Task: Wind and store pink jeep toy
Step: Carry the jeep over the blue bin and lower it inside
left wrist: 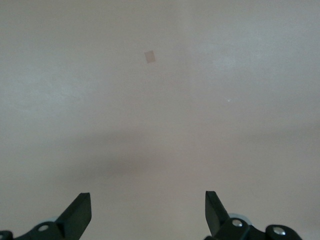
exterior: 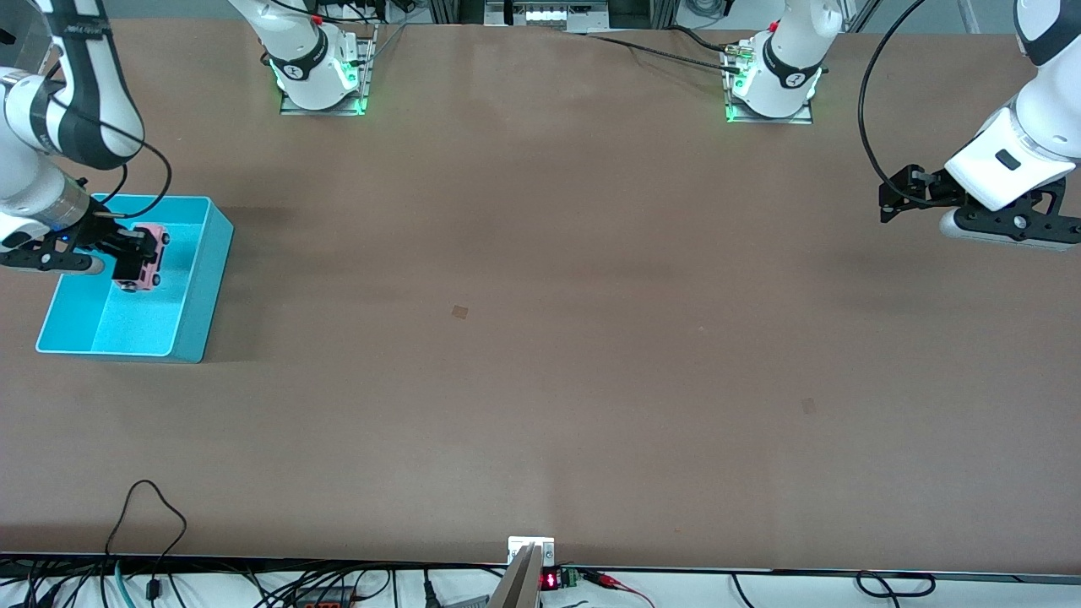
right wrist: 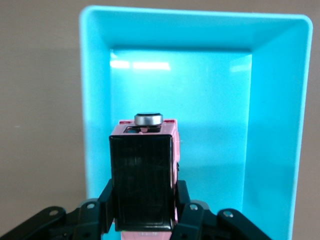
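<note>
over the turquoise bin [exterior: 203,279] at the right arm's end of the worktop [exterior: 540,338], the right hand [exterior: 127,253] clamps the pink jeep toy [exterior: 153,257] by its flanks, long axis roughly level, wheels downward. the left hand [exterior: 895,198] waits, fingers spread, over bare worktop.

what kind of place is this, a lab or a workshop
Most likely a robotics lab. Two arms are bolted to a bare brown table, cables run along its edge, and the only props are a turquoise bin and the pink jeep toy held by the right end effector.
</note>
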`<state>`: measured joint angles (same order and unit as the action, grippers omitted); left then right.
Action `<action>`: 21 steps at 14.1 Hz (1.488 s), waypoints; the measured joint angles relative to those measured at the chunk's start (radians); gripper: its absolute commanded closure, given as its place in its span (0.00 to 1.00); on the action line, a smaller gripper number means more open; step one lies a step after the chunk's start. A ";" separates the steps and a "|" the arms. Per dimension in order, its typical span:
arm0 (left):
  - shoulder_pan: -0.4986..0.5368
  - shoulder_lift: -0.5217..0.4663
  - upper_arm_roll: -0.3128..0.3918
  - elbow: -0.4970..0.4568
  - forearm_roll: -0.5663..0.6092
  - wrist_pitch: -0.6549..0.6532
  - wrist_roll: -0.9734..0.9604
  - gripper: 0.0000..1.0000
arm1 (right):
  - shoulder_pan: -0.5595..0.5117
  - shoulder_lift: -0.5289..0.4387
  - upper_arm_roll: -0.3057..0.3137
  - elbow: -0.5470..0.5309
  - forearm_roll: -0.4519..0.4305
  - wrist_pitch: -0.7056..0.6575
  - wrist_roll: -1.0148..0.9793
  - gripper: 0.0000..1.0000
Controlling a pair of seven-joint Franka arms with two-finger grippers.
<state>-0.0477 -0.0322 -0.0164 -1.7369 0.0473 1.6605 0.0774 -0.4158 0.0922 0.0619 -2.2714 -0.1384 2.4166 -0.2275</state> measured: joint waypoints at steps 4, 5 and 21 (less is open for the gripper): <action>0.000 0.000 0.000 0.000 0.000 -0.009 0.000 0.00 | -0.042 0.091 0.000 -0.002 0.000 0.078 -0.029 1.00; 0.000 0.000 0.000 0.000 0.000 -0.010 0.000 0.00 | -0.043 0.109 0.000 -0.003 0.000 0.091 -0.029 1.00; 0.000 0.000 0.001 0.004 0.000 -0.012 0.000 0.00 | -0.084 0.190 0.017 -0.010 0.000 0.158 -0.081 0.00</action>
<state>-0.0477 -0.0324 -0.0158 -1.7332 0.0473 1.6486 0.0773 -0.5002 0.2823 0.0785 -2.2810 -0.1383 2.5746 -0.3088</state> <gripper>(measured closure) 0.000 0.062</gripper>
